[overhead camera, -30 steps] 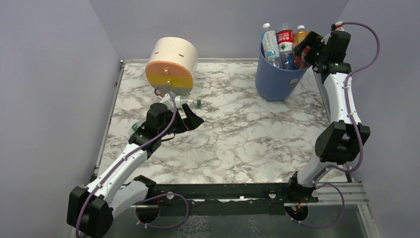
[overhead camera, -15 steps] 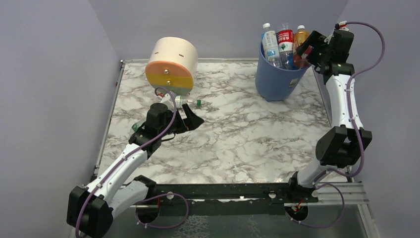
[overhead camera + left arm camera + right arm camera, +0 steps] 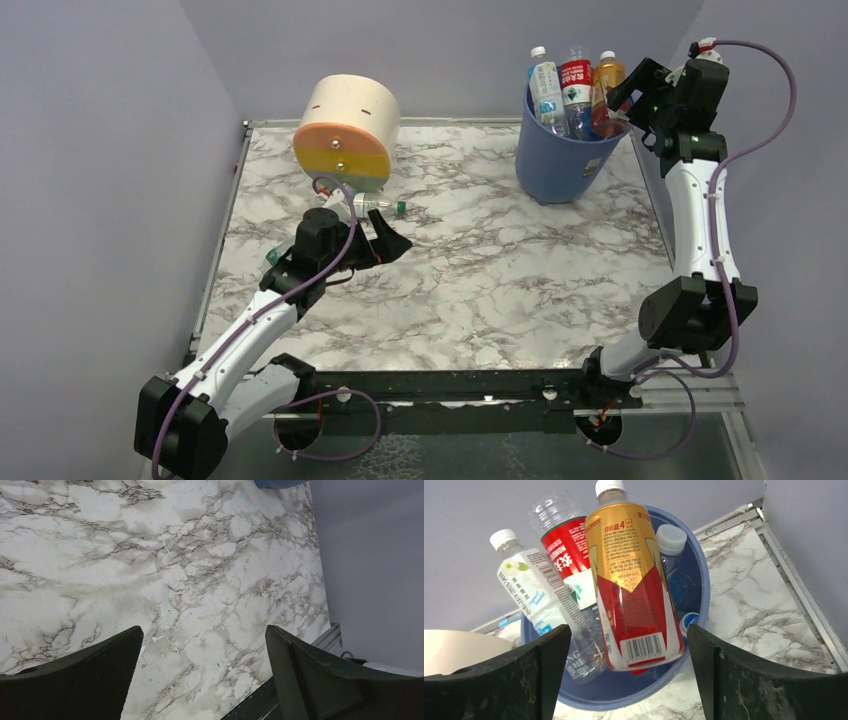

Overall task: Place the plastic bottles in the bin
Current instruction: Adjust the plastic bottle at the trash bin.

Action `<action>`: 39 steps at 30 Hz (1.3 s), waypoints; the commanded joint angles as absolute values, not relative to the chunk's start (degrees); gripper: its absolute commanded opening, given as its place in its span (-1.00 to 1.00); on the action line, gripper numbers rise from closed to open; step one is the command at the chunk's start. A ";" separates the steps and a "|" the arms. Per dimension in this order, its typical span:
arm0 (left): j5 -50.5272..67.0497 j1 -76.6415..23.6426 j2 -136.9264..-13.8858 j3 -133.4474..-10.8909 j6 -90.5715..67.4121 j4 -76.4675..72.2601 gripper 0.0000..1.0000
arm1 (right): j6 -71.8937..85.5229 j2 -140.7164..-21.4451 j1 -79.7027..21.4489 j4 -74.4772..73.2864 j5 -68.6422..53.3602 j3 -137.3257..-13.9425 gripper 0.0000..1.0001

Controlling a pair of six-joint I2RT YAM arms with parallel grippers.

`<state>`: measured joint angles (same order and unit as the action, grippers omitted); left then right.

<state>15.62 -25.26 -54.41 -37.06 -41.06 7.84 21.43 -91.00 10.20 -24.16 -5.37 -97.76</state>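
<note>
Bottles: crowded upright in bin, propping each other.
Right jaws: open, empty beside them.
Left jaws: open, empty.

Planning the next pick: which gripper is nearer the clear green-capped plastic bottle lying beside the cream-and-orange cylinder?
Left. The left gripper sits just in front of the green-capped bottle; the right gripper is far off at the round blue plastic bin.

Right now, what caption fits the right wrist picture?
Open right gripper facing the blue bin, orange-tinted bottle leaning among other bottles inside.
</note>
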 commanded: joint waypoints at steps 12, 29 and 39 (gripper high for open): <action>15.73 -25.58 -52.29 -36.75 -41.33 6.52 0.98 | 22.06 -84.54 10.28 -21.56 -11.00 -90.36 -0.11; 15.33 -26.19 -51.81 -36.77 -41.75 6.60 0.98 | 22.20 -88.34 9.93 -20.06 -13.37 -86.97 -0.13; 15.02 -26.45 -52.50 -37.43 -41.48 6.93 0.98 | 22.32 -84.33 9.93 -20.19 -12.51 -89.19 -0.41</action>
<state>15.59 -26.02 -52.75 -37.06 -41.36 7.86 22.50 -87.26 10.15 -21.06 -12.08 -86.74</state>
